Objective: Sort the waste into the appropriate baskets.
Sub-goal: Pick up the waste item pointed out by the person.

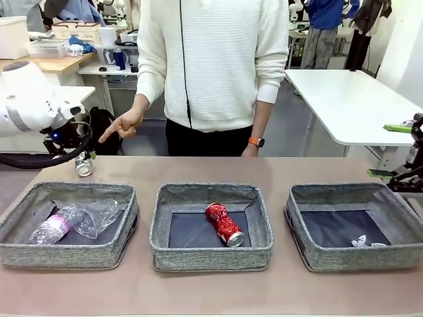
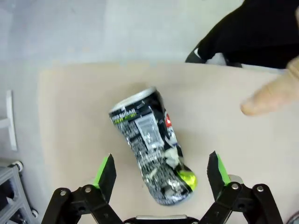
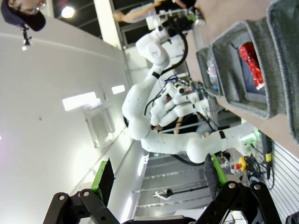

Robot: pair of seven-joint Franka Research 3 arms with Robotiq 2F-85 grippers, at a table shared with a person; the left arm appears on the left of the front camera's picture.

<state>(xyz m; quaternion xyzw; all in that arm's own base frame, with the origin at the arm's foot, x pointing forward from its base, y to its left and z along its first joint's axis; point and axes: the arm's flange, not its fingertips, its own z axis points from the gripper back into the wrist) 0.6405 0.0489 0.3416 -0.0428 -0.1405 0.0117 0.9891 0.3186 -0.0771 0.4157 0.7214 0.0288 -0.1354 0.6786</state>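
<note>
A crushed dark drink can (image 2: 152,144) lies on its side on the tan table, between the green pads of my open left gripper (image 2: 161,170). From the front, that can (image 1: 84,164) sits behind the left basket (image 1: 66,255), under my left gripper (image 1: 78,153). The left basket holds a clear bottle with a pink label (image 1: 56,228) and a clear label-less bottle (image 1: 100,214). A red can (image 1: 225,224) lies in the middle basket (image 1: 211,255). A small white scrap (image 1: 360,242) is in the right basket (image 1: 360,259). My right gripper (image 1: 390,150) hangs open at the right edge, holding nothing.
A person in a white sweater stands at the far side, one hand (image 1: 123,124) pointing toward the dark can; a fingertip (image 2: 264,99) shows near it. The right wrist view shows my right gripper (image 3: 159,175) open in the air, with the red can (image 3: 252,65) far off.
</note>
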